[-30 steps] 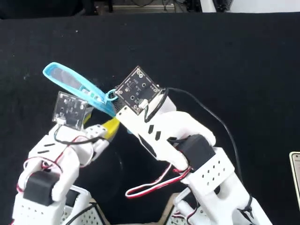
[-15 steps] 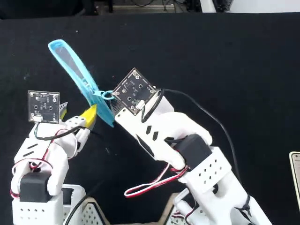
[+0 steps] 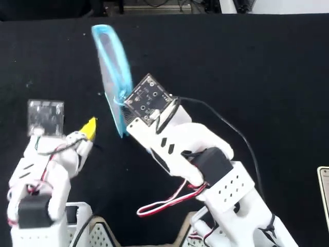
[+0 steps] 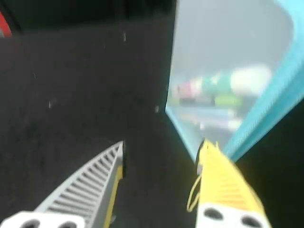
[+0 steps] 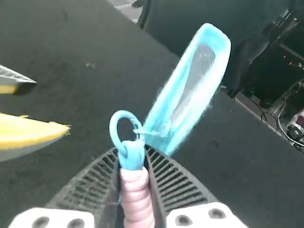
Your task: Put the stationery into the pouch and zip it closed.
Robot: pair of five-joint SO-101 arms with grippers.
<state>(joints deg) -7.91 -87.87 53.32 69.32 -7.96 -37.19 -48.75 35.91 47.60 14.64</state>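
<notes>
The light blue mesh pouch hangs in the air, tilted up and away over the black table, held by its zipper pull. In the right wrist view my right gripper is shut on the blue ring pull and a pink ribbed piece, with the pouch stretching beyond it. My left gripper stands open, apart from the pouch, whose corner lies just past the yellow finger. Several coloured stationery pieces show through the mesh. In the high view the left gripper sits left of the pouch.
The black table stretches wide to the right and far side. A pale object pokes in at the right edge. Cables and equipment lie beyond the table's far edge.
The pouch has swung from lying leftward to pointing up and away. My left gripper has drawn back to the left, away from the pouch. The right gripper stays put on the pull.
</notes>
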